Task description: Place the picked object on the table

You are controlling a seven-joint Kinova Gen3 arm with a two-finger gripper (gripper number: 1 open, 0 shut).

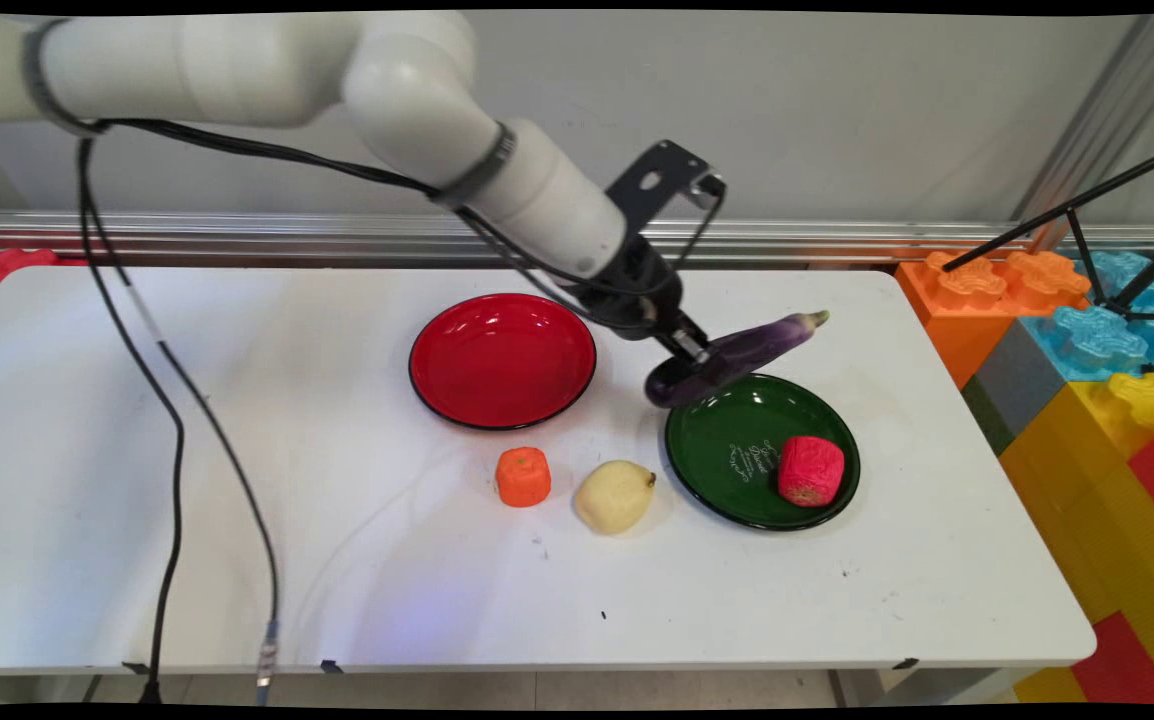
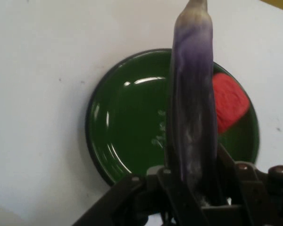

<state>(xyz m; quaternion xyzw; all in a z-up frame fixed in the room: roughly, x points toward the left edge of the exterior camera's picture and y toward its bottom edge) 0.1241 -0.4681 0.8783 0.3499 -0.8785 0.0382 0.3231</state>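
Closed on the purple eggplant (image 1: 737,352), the black gripper (image 1: 694,353), fingers pinching it near its fat dark end. Held clear of the table (image 1: 237,450), tilted, with the pale stem tip raised and pointing away from the arm toward the table's right end, the thick end lowest. Hanging just over the far-left rim of the green plate (image 1: 727,440). In the hand view, the eggplant (image 2: 192,108) rising straight up from between the fingers (image 2: 167,188), crossing in front of the green plate (image 2: 127,127) and hiding part of the red fruit (image 2: 228,106). Fingers pressed against both sides of the eggplant, parted only as far as its width.

Inside the green plate, on its right side: the red fruit (image 1: 811,470), lumpy and roughly round, resting on the plate's floor near the rim. Faint white lettering at the plate's middle.

Left of the green plate, just beside its rim: a pale yellow fruit (image 1: 615,495) lying on the table. Further left of that, near it but not touching: a short orange piece (image 1: 523,476), standing upright. Beyond these two, to the upper left of the green plate and apart from it: a red plate (image 1: 502,360) with a dark rim. Right of the green plate, past the table's end: big coloured blocks (image 1: 1087,360) in orange, blue, yellow and red.
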